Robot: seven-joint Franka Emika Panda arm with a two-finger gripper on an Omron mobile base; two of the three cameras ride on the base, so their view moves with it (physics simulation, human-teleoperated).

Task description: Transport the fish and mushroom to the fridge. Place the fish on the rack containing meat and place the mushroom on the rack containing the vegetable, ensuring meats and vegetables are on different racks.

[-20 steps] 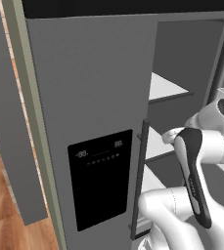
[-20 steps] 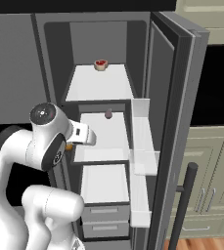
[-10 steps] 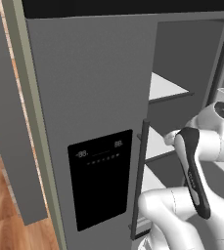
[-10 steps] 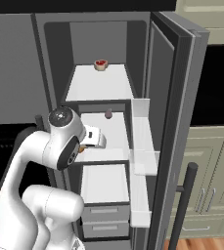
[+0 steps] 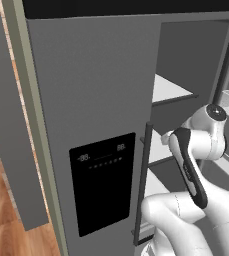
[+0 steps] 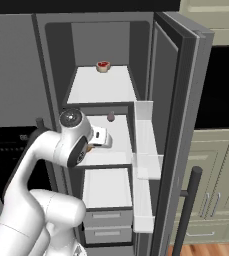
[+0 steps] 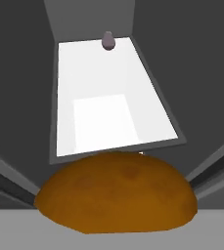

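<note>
Fridge (image 6: 176,100) is standing with its right door swung open; the closed left door is showing its black dispenser panel (image 5: 103,182) and a vertical bar handle (image 5: 145,180). The arm is reaching toward the middle shelf (image 6: 111,150) level, with the gripper (image 6: 92,146) sitting just short of the shelf's front edge, about midway across. The fingers are closed on the mushroom (image 7: 116,193), an orange-brown lump bulging at 6 o'clock in the hand view; a sliver of orange is also peeking out beside the wrist in the right base view. A small grey-purple item (image 7: 108,40), possibly a vegetable, is resting at the back of that shelf, at 12 o'clock in the hand view. A red-and-tan piece, likely meat (image 6: 103,66), is lying on the top shelf (image 6: 101,90) near its back.
</note>
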